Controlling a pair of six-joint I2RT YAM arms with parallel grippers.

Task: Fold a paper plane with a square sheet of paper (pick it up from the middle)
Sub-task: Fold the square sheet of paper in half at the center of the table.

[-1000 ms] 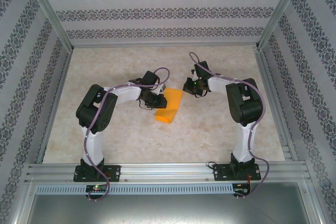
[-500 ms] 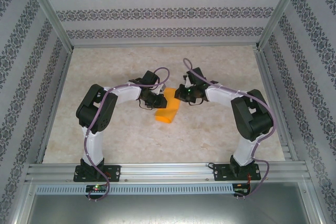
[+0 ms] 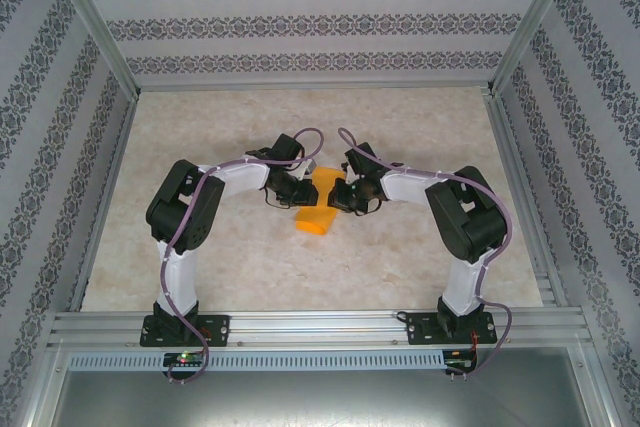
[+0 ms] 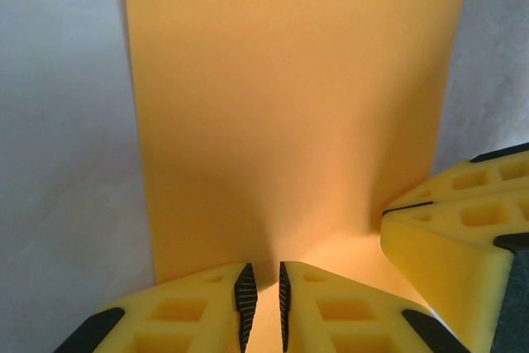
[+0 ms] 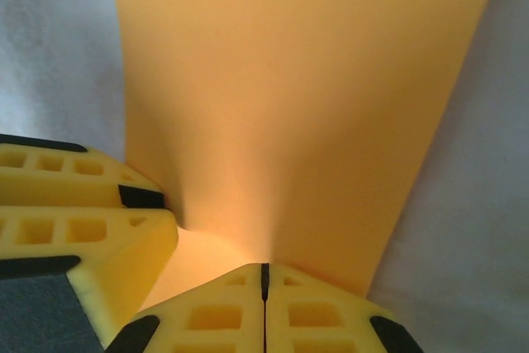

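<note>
- The left gripper is seen at the bottom of the left wrist view, jaws nearly together with a thin slot left, clamped on the near edge of the sheet of paper.
- The right gripper is seen in the right wrist view with jaws pressed flat together, their tips pressing down on the sheet.
- Each gripper is seen just beside the other, on opposite long edges of the sheet.
- The paper is smooth at both grippers; beyond them it runs away as a plain orange-yellow strip.
- The sheet is located mid-worktop, between the two wrists.
- Its near end is left sticking out toward the arm bases.
- Patterned walls are seen at the far side.
</note>
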